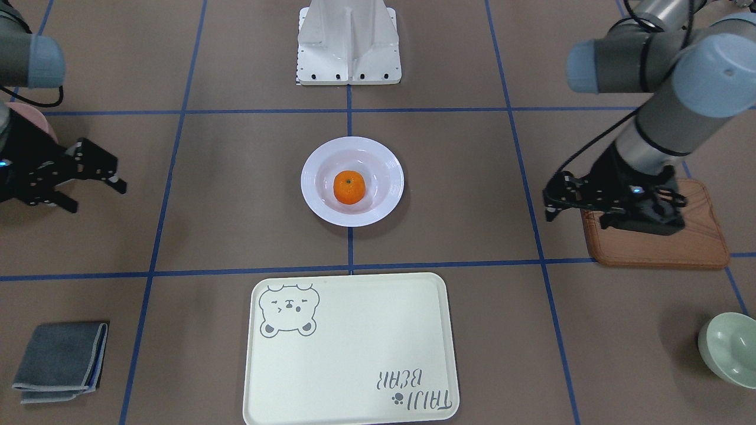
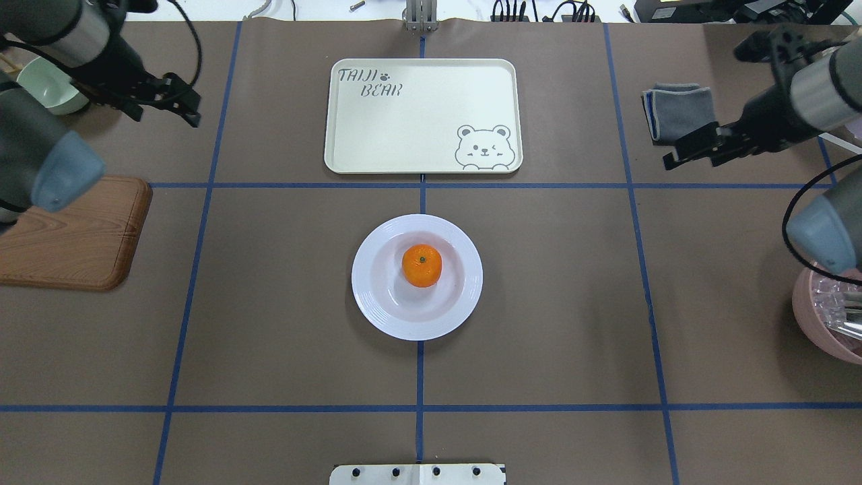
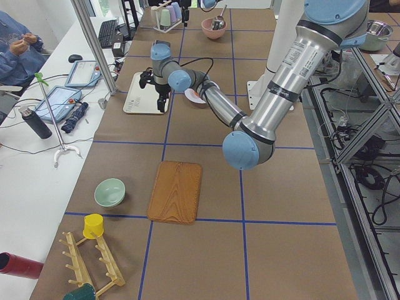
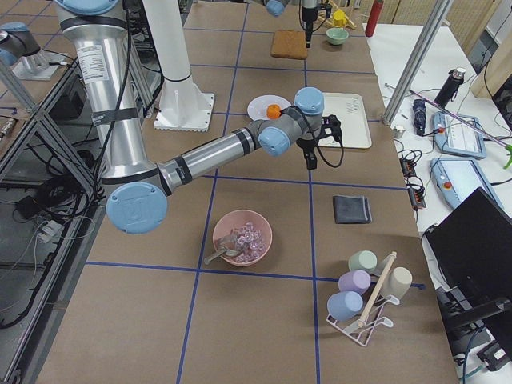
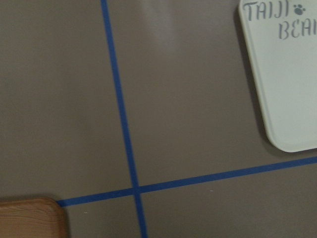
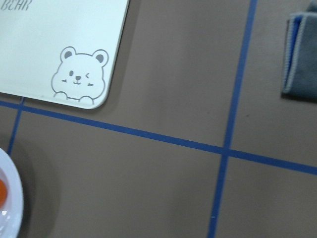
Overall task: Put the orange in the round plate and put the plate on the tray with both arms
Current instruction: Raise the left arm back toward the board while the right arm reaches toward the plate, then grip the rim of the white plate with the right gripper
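Note:
The orange lies in the well of the white round plate at the table's centre, also seen as orange in plate. Beyond it lies the cream tray with its bear drawing, nothing on it. My left gripper hovers open far to the plate's left, near the wooden board, and holds nothing. My right gripper hovers open far to the right, near the grey cloth, equally without a load. The right wrist view catches the plate's rim and the tray's bear corner.
A brown wooden board lies at the left edge, with a mint-green bowl behind it. A folded grey cloth sits at the far right, a pink bowl nearer. The white robot base stands on the near side of the plate.

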Robot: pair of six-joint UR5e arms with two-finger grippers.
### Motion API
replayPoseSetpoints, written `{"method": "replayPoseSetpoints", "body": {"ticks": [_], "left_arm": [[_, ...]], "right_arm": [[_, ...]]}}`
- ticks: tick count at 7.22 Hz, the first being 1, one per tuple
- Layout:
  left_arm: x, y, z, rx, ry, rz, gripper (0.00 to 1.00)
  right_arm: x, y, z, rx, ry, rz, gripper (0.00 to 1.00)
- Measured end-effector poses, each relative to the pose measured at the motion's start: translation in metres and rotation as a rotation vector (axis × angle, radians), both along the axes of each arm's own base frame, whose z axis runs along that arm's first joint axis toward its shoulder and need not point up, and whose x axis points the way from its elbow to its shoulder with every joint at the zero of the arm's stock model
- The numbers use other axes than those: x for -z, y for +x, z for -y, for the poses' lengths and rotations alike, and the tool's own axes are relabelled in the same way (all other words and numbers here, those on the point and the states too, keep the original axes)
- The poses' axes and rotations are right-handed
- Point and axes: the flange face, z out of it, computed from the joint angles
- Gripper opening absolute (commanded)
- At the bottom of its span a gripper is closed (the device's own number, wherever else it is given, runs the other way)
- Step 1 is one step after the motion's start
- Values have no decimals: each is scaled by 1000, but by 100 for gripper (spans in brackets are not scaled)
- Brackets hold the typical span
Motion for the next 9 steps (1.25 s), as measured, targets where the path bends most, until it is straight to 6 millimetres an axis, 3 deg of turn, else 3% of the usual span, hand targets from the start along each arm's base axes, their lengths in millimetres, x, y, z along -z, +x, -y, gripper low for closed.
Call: {"method": "replayPoseSetpoints", "body": {"ticks": [2,4,6,9], "left_arm": [[-43,-65,14,1,10,18,98],[-52,-87,18,14,2,9,98],[-52,-91,19,20,-2,7,98],[-53,-92,19,24,-5,7,98]], "right_arm": [[35,-92,-32,3,-96,100,96],[51,-156,-52,8,-176,213,96],[22,-194,-53,9,-199,368,96],[-4,-213,-71,-21,-227,534,97]]}}
